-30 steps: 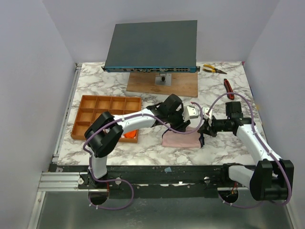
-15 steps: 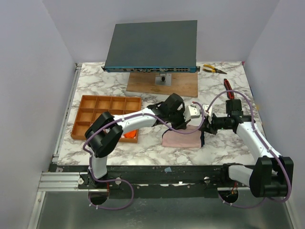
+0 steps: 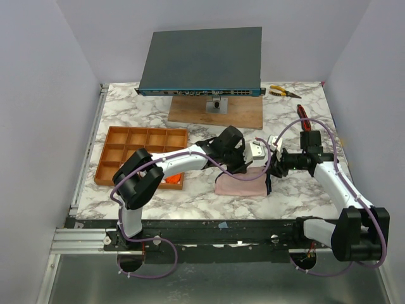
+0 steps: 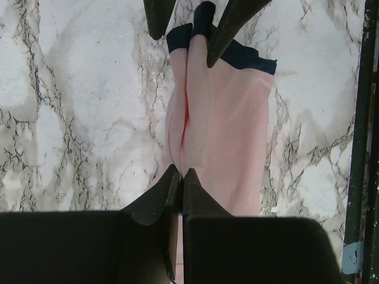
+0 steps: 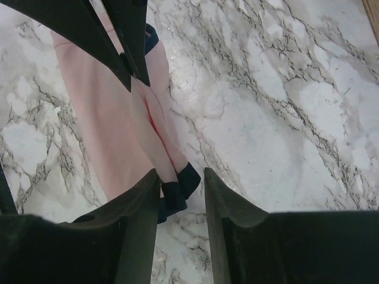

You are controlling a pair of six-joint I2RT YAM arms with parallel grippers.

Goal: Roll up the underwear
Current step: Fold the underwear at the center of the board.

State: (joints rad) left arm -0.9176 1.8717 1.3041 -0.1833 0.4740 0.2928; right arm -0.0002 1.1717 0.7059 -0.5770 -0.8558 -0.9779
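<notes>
A pale pink underwear (image 3: 237, 187) with dark edging lies on the marble table in front of the arms, with a raised fold along its far edge. My left gripper (image 3: 247, 170) is shut on that fold at the left end; the left wrist view shows the jaws (image 4: 180, 173) pinching the pink cloth (image 4: 231, 118). My right gripper (image 3: 268, 183) is open at the right end. In the right wrist view its jaws (image 5: 182, 177) straddle the fold's dark-edged tip, above the pink cloth (image 5: 100, 106). An orange underwear (image 3: 171, 179) lies in the tray.
An orange-brown compartment tray (image 3: 142, 152) stands at the left. A dark flat box (image 3: 202, 60) on a wooden board (image 3: 215, 113) is at the back. Yellow pliers (image 3: 283, 92) and a red-handled tool (image 3: 304, 118) lie at the back right.
My right arm has shifted a little toward the back, and its gripper has opened at the right end of the pink underwear. The left gripper has barely moved.
</notes>
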